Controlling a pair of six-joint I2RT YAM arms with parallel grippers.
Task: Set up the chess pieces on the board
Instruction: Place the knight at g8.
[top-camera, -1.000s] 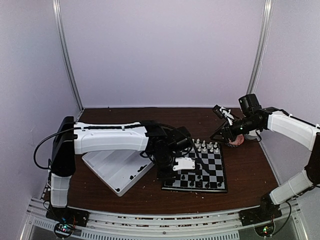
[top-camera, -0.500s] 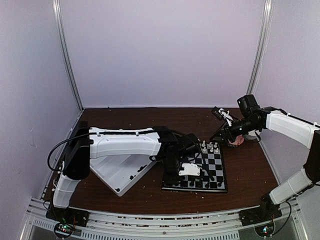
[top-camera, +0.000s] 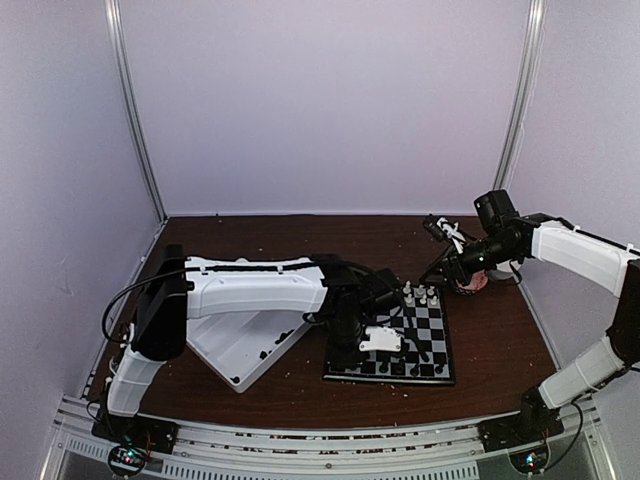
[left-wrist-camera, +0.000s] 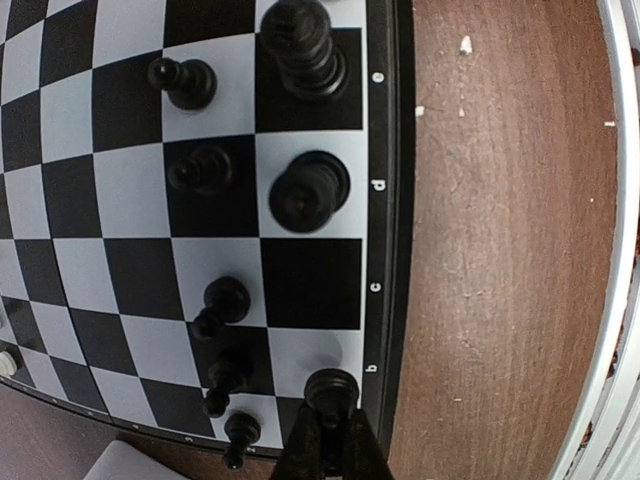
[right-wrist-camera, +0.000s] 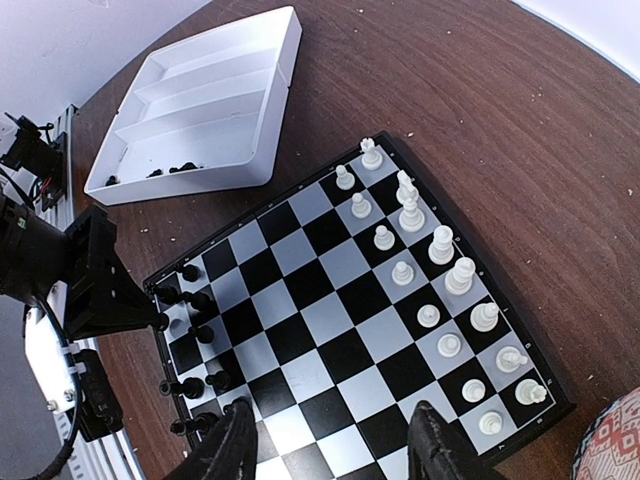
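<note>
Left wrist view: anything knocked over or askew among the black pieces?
Nothing stands out. The black pieces on the board stand upright in their squares; their lean looks like lens distortion. The left gripper holds one at the edge row. Only oddity: pale specks on the table.

- A dark brown wooden table (top-camera: 490, 345), scuffed, fills the floor of the booth, with a metal rail along its near edge.
- A chessboard (top-camera: 428, 347) with black and silvery checks lies flat, right of the middle and towards the near edge.
- A white divided tray (top-camera: 232, 352) lies to its left, set at an angle, near the board but apart from it.
- A small round thing with a red pattern (top-camera: 472, 284) sits past the board's far right corner.
- Pale specks (left-wrist-camera: 465, 44) dot the bare wood beside the board.
</note>
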